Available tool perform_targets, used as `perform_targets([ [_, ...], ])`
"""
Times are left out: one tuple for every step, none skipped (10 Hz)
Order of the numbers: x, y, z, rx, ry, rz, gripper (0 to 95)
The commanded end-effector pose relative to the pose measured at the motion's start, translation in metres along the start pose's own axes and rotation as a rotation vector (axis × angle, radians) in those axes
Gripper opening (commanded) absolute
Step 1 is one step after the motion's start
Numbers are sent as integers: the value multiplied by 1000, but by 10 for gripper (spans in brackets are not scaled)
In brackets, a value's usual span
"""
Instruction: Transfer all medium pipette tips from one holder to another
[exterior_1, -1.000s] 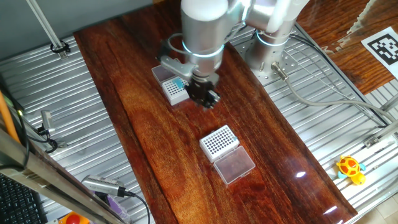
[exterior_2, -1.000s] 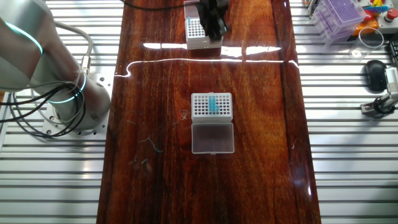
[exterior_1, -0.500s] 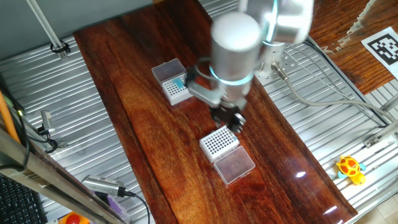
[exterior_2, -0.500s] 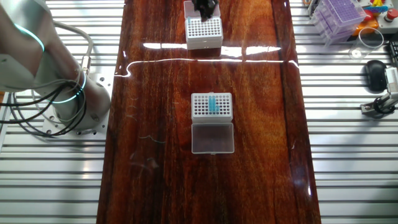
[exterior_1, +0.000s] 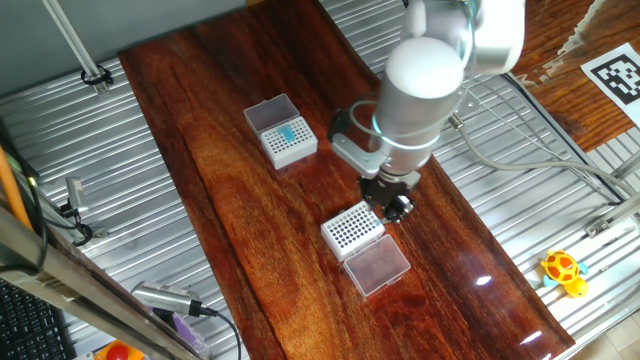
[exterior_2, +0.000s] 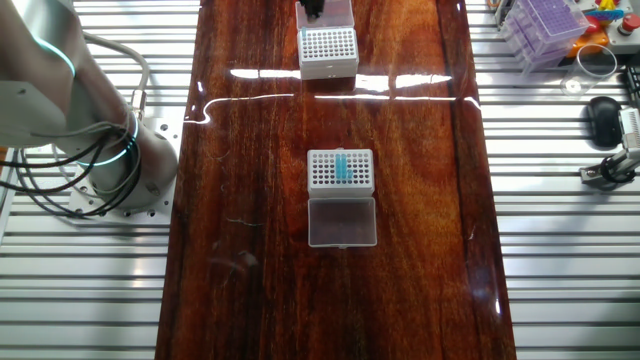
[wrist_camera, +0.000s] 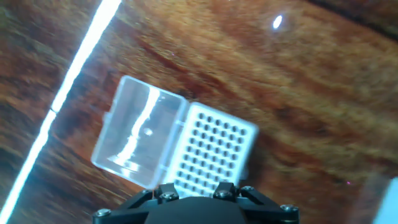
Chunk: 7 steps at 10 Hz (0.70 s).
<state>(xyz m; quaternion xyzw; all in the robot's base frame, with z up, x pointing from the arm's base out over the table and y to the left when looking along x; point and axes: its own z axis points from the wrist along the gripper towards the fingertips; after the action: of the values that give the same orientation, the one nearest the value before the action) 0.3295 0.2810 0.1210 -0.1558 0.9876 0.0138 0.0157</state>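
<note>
The hand (grip hidden, can't tell) hangs over the empty rack, probably to drop a tip.

A robotics lab bench set up for pipetting work. A polished dark-wood desk lies on ribbed aluminium plating. On the desk stand white perforated plastic pipette-tip racks with clear hinged lids; a purple tip box sits right of it, and a black-and-white printed fiducial marker beyond it.
</note>
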Motion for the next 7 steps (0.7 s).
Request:
perform_targets([
  [0, -1, 7, 1, -8, 0, 190],
  [0, -1, 13, 3, -14, 2, 190],
  [1, -1, 18, 5, -22, 2, 190],
  [1, 0, 22, 7, -27, 3, 190],
  [1, 0, 24, 10, -29, 3, 190],
  [1, 0, 25, 12, -29, 4, 190],
  [1, -1, 27, 13, -31, 5, 190],
])
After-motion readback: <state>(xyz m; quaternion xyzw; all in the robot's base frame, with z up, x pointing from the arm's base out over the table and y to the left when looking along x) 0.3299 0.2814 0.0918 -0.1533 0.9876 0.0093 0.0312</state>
